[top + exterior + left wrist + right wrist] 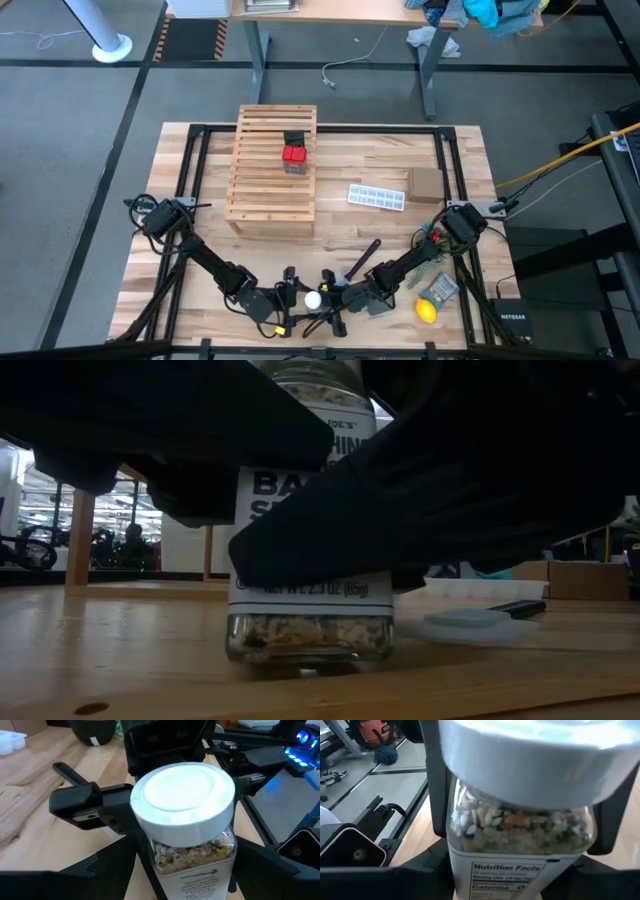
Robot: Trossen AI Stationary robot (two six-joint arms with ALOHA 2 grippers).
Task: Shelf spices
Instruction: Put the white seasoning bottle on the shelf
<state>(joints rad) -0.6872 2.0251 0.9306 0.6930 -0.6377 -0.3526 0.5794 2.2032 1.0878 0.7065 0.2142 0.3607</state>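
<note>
1. Left gripper [290, 298]: low at the near edge of the table [400, 160], left of centre. Its fingers [107, 865] sit on either side of the clear jar, part open.
2. Clear jar [313, 299], white round lid [183, 795]: upright between the two grippers, base just above the wood in the low view; filled with a pale, coarse seasoning mix, label wrapped round the body.
3. Shelf [271, 165]: slatted wooden rack at the far left-centre of the table, well apart from the jar.
4. Red spice container [294, 155]: resting on the shelf slats near its right edge.
5. Black spice container [294, 138]: on the shelf, touching or just beyond the red one on its far side.
6. Right gripper [335, 300]: just right of the jar, facing the left gripper, fingers [432, 780] to each side of the jar, holding it.
7. White ice-cube tray [377, 196]: right of the shelf.
8. Lemon [427, 311]: near right corner.
</note>
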